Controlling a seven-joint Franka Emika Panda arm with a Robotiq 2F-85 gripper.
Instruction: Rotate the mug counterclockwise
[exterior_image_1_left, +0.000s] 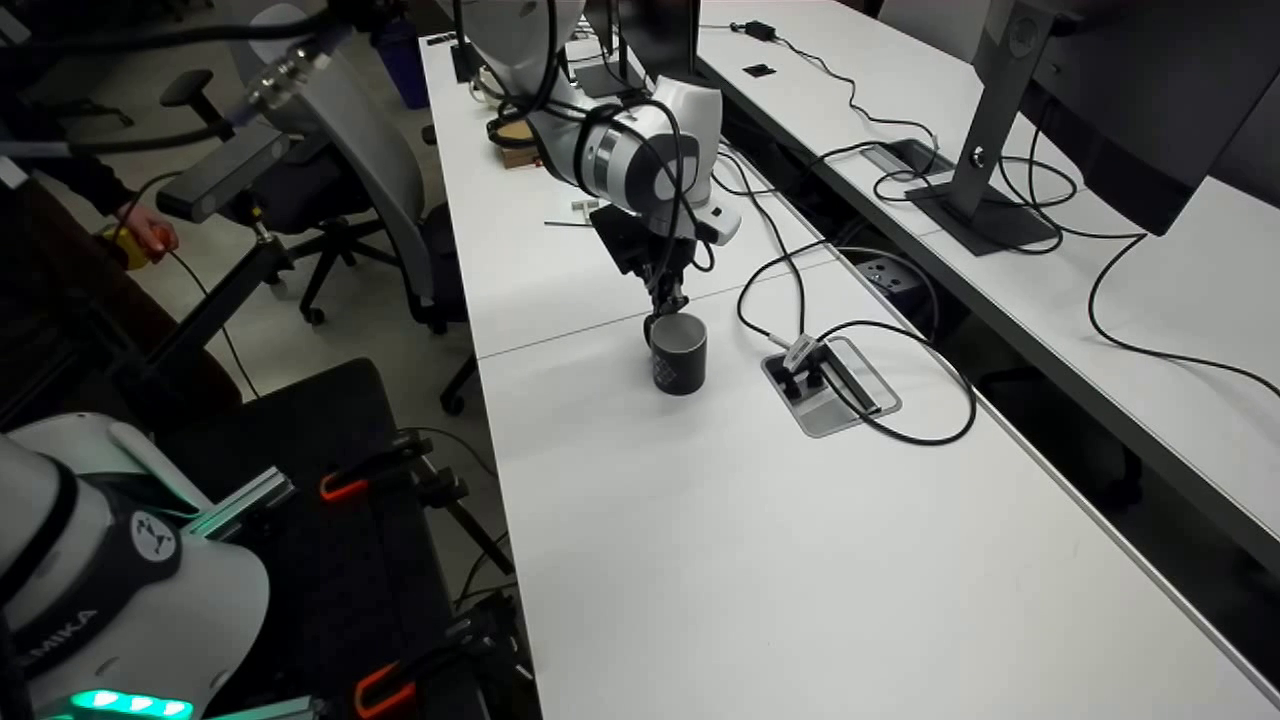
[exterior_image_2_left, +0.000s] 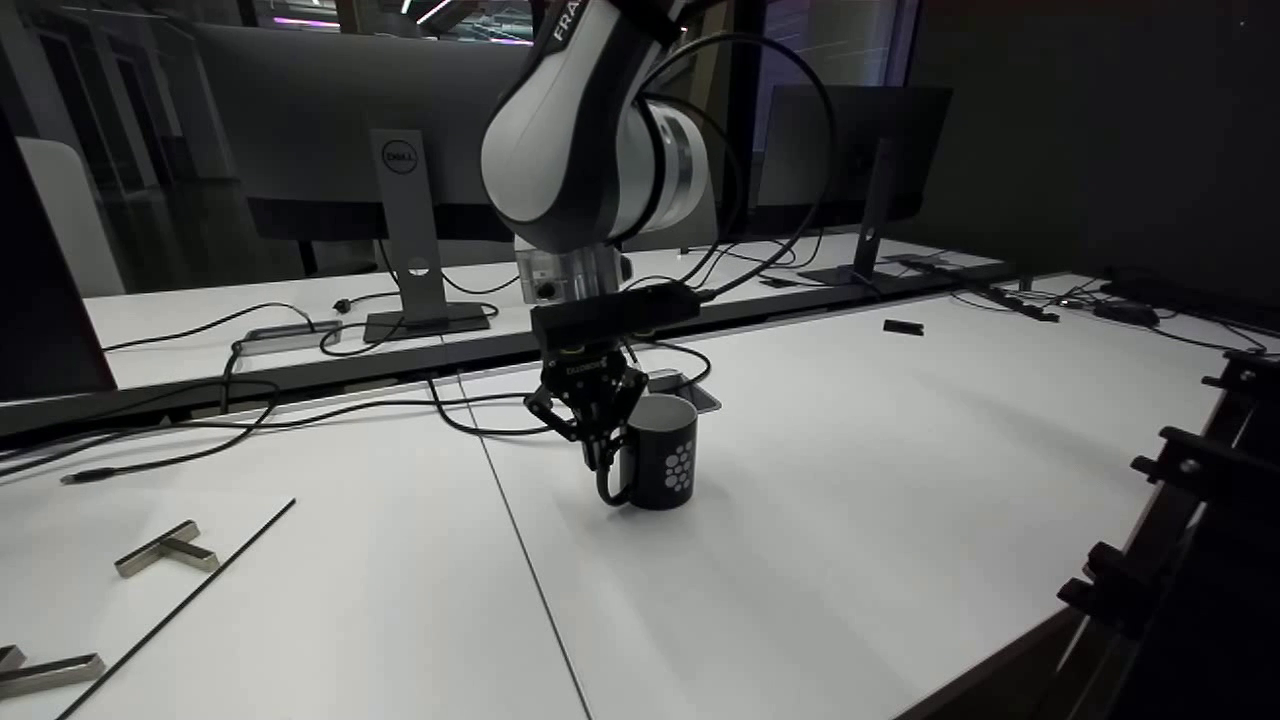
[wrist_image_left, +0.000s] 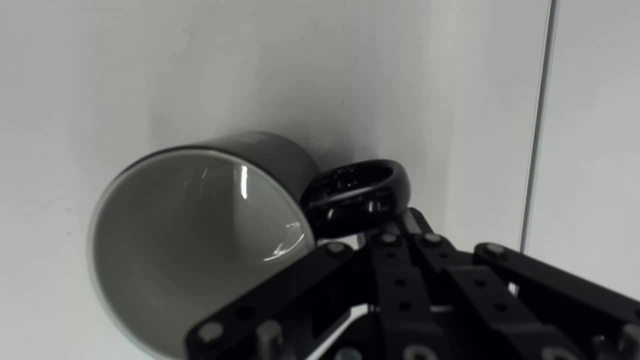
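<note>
- If my gripper (exterior_image_2_left: 598, 455) pushes the mug (exterior_image_1_left: 680, 362) through its middle rather than across its handle (wrist_image_left: 360, 207), I judge it likely to slide over the table (exterior_image_1_left: 760, 570) instead of turning.
- Pressing too high could tip it, and the handle's glossy curve might let my fingertips skate off.
- A long slide could carry it toward the cable box (exterior_image_1_left: 824, 414), which lies near three o'clock from the mug in an exterior view.
- I have the gripper clenched on itself, nothing visible between its fingers: set for a nudge, I reckon, not a grasp.
- From the fingertips in the wrist view, the handle is at ten o'clock, just beside them, and the mug's body at nine; whether they touch I cannot tell.
- The mug (exterior_image_2_left: 655, 470) stands upright on the table, at three o'clock from the fingertips in an exterior view.
</note>
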